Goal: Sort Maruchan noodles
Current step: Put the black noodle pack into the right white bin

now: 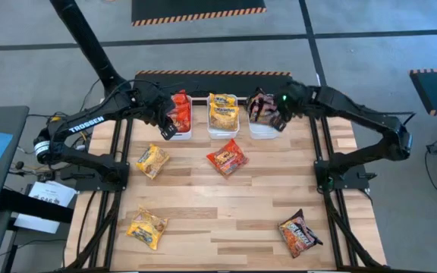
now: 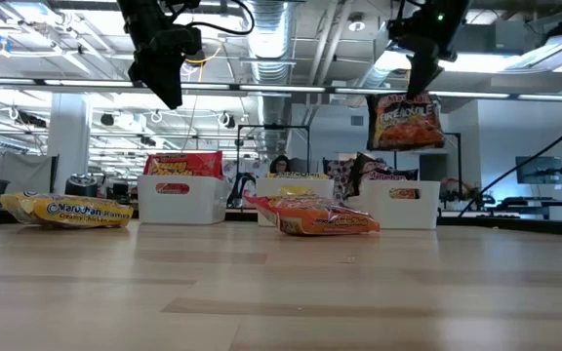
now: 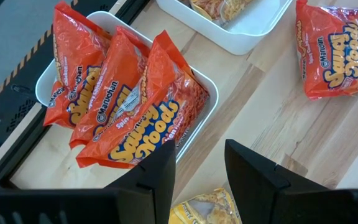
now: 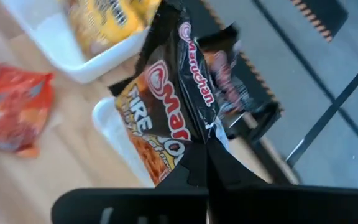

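Three white tubs stand along the table's far edge: the left tub (image 1: 180, 133) holds red Maruchan packets (image 3: 129, 99), the middle tub (image 1: 223, 130) yellow ones, the right tub (image 1: 260, 133) dark ones. My left gripper (image 3: 197, 152) is open and hovers above the near side of the left tub. My right gripper (image 4: 207, 149) is shut on a dark Maruchan packet (image 2: 406, 122) above the right tub. Loose on the table lie a red packet (image 1: 227, 158), two yellow packets (image 1: 152, 161) (image 1: 147, 227) and a dark packet (image 1: 300, 233). My right gripper pinches the dark packet between its two fingers by the crimped end seam (image 4: 215, 127), coming from above. The packet is lifted clear and hangs below the fingers (image 2: 420, 78), above the right tub (image 4: 114, 118).
Both arms reach over the far edge of the table from its two sides. Black frame rails run down the table's left (image 1: 120, 189) and right (image 1: 332, 205) sides. Bare wood lies in the middle and near part between the loose packets.
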Motion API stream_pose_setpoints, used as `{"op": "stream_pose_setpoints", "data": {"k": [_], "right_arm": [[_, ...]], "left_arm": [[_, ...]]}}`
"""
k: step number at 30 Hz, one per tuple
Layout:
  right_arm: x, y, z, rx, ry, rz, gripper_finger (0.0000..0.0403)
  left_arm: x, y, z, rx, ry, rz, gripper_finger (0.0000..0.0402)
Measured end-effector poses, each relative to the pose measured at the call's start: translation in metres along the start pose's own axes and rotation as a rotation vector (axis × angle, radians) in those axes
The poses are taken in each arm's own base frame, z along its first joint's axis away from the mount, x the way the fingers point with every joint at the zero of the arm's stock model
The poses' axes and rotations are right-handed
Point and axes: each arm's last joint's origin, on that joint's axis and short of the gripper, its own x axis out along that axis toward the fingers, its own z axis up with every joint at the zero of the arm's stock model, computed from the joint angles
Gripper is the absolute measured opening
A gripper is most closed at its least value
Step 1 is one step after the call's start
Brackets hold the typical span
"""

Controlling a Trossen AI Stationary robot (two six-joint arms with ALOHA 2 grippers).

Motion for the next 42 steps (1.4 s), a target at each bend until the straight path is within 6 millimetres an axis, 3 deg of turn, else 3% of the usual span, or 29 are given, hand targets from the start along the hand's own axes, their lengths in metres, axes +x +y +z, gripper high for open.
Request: {"op": "stream_pose_setpoints", "data": {"k": [9,30,35,42], "right_arm": [[0.038,-0.020,0.013,-0.031,0.035,-0.012,0.0003],[0.117,0.006,0.019,-0.063,0.230,0.046,0.0007],[0.124,0.008,0.020,0.002,0.238,0.060,0.0009],[0.112,0.004,0.037,0.117,0.171,0.079,0.0011]], "left_arm": [[0.000,0.000,0.000,0.000,0.000,0.000,0.0128],[0.000,0.000,0.000,-0.002,-0.001,0.000,0.0128],[0.000,0.000,0.000,0.000,-0.001,0.000,0.0128],[0.000,0.000,0.000,0.018,-0.001,0.001,0.0128]]}}
